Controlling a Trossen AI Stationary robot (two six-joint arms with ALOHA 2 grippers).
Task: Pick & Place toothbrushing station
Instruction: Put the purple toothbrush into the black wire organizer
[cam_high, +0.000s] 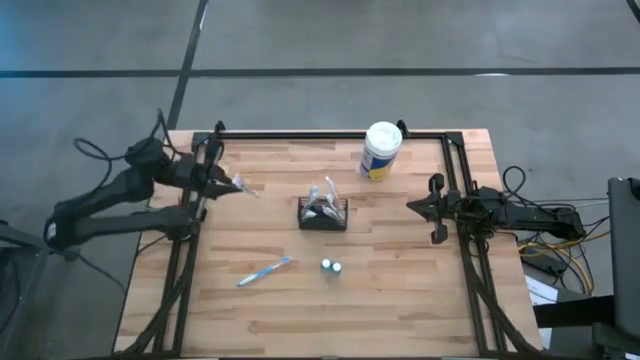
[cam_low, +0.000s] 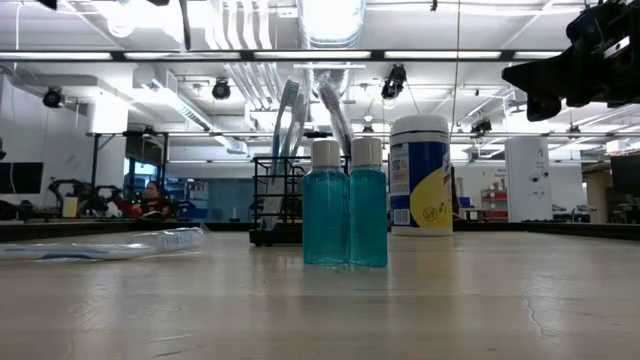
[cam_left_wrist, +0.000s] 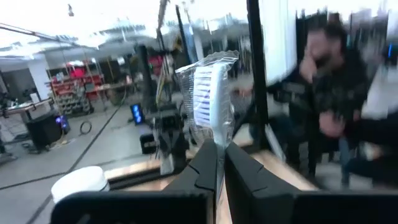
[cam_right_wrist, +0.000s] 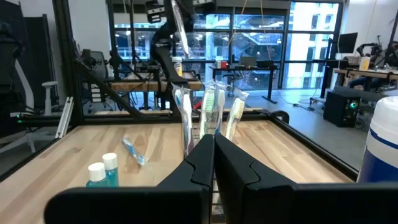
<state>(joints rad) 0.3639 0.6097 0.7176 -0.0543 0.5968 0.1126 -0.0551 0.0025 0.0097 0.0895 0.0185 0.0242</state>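
Your left pincer (cam_high: 232, 184) was clenched on a wrapped toothbrush (cam_left_wrist: 210, 99), held up over the left side of the surface (cam_high: 400, 300), well apart from the toothbrushing station (cam_high: 323, 214). Your right pincer (cam_high: 432, 209) was clenched on nothing, parked at the right edge, pointing at the station. Station sat upright near the surface's middle with wrapped brushes standing in it. White canister (cam_high: 381, 149) stood behind it to the right, two small blue bottles (cam_high: 331, 267) and a loose toothbrush (cam_high: 264, 271) in front.
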